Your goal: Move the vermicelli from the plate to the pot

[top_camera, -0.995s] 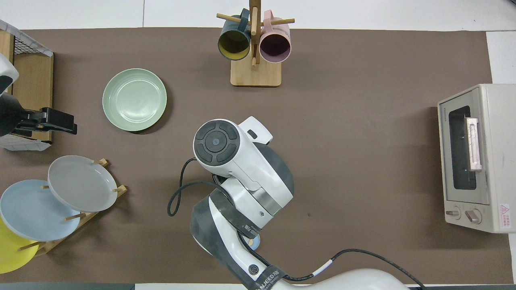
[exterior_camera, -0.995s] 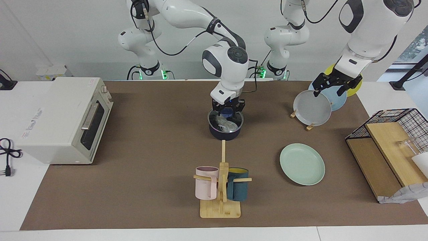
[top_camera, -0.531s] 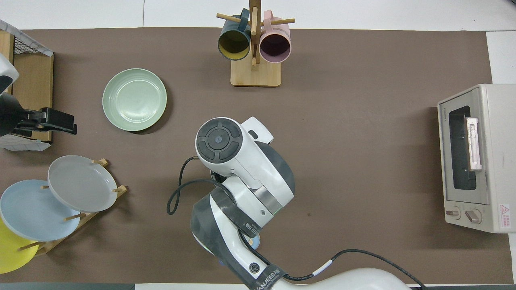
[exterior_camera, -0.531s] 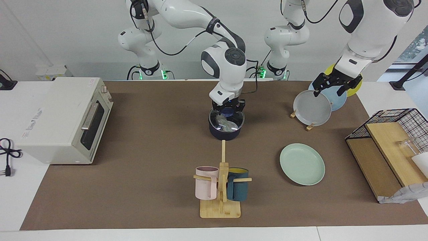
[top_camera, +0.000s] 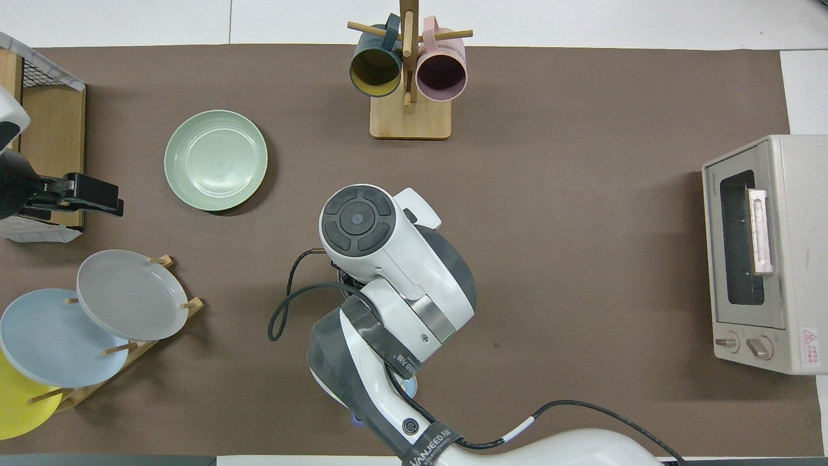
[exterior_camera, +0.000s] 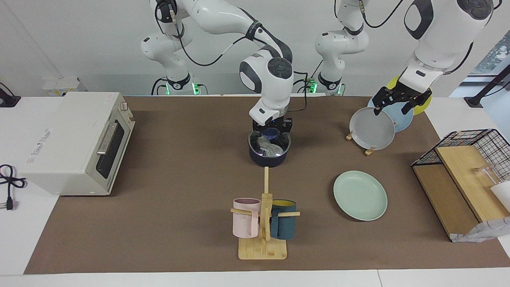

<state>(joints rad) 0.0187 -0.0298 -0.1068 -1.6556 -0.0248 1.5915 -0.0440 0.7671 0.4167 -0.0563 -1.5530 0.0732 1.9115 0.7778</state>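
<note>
The dark navy pot [exterior_camera: 269,158] stands mid-table, nearer to the robots than the mug tree. The vermicelli [exterior_camera: 268,146] lies inside it, seen through a round glass lid [exterior_camera: 255,144] that sits on the pot. My right gripper [exterior_camera: 271,128] is straight above the lid, its fingers on either side of the lid's blue knob [exterior_camera: 272,134]. In the overhead view my right arm [top_camera: 381,259] hides the pot. The mint-green plate [exterior_camera: 360,195] is bare and also shows in the overhead view [top_camera: 215,160]. My left gripper [exterior_camera: 393,107] waits open in the air beside the plate rack.
A wooden rack [exterior_camera: 368,151] holds grey [exterior_camera: 372,129], light-blue and yellow plates upright. A mug tree [exterior_camera: 263,223] with a pink and a teal mug stands farther from the robots than the pot. A toaster oven [exterior_camera: 75,139] is at the right arm's end, a wire shelf [exterior_camera: 466,167] at the left arm's end.
My right arm's wrist has shifted slightly over the pot, toward the right arm's end. The lid, pot and plate stay where they were. The left arm has not moved.
</note>
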